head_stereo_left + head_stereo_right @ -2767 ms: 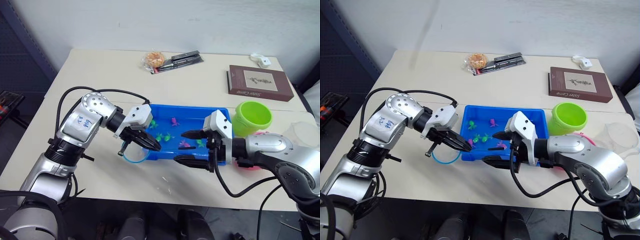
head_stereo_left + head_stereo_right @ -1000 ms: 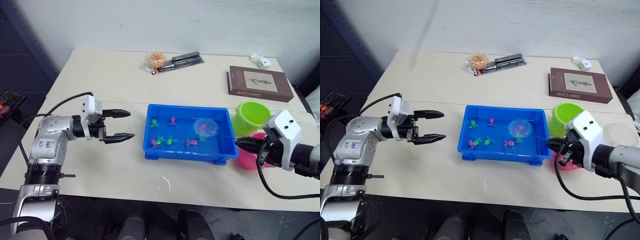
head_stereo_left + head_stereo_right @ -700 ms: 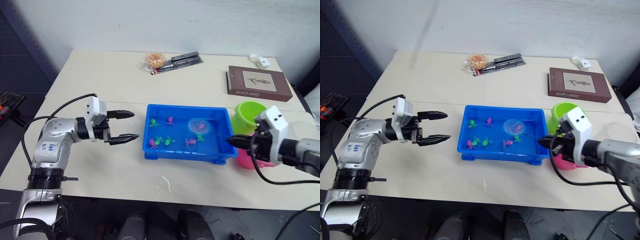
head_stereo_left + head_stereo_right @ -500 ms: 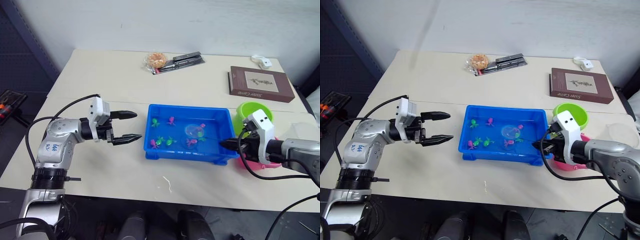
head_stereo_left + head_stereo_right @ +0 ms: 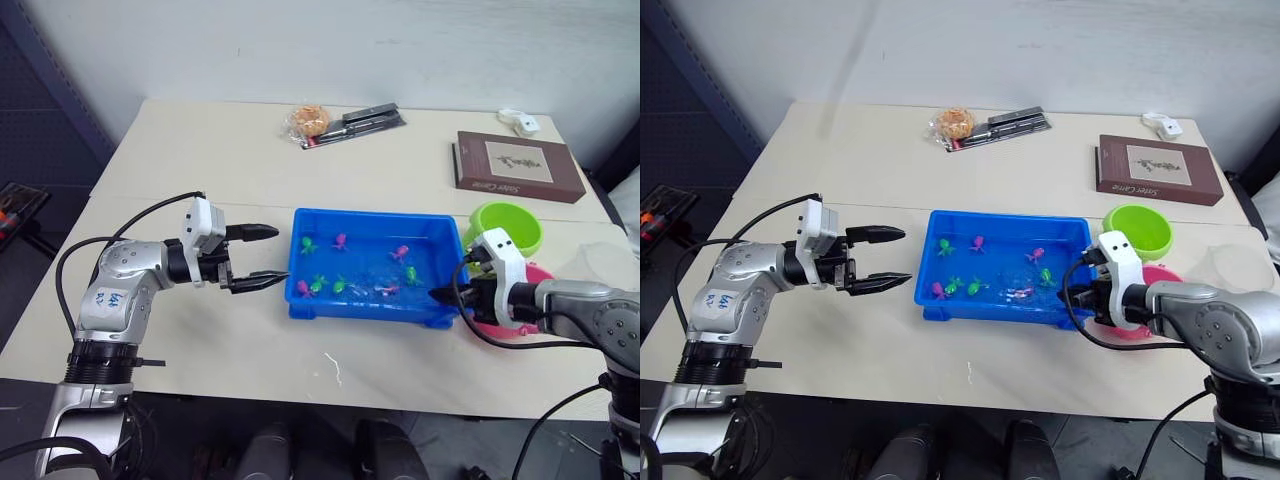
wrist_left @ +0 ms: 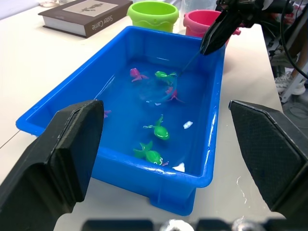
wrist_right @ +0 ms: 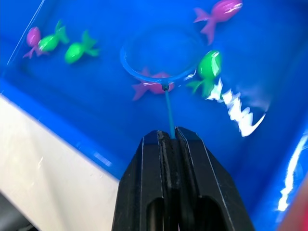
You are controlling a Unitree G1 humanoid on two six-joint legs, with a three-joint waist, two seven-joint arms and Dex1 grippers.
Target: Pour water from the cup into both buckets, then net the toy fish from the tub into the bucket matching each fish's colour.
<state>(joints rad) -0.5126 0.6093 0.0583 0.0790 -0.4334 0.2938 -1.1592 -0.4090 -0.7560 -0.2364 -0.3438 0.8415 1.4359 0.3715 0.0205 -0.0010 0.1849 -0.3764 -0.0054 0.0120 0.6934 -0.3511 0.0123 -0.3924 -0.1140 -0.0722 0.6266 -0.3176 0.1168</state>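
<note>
Blue tub point(image 5: 372, 312) sits mid-table with pink and green toy fish point(image 7: 221, 10) floating in it. Right gripper point(image 5: 441, 296) at the tub's 3 o'clock end is pinched tight on a small net point(image 7: 161, 61), hoop dipped over a pink fish. Left gripper point(image 5: 260, 257), spread wide and empty, hovers at 9 o'clock. Lime-green bucket point(image 5: 505, 226) and pink bucket point(image 6: 204, 22) stand just past the right end.

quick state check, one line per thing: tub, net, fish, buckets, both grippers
tub: on the table, holding water and fish
net: hoop dipped in the tub, handle clamped in the right gripper
fish: pink and green, all in the tub
green bucket: upright beside the tub
pink bucket: upright beside the green one
left gripper: open, holding nothing, beside the tub
right gripper: shut on the net handle
</note>
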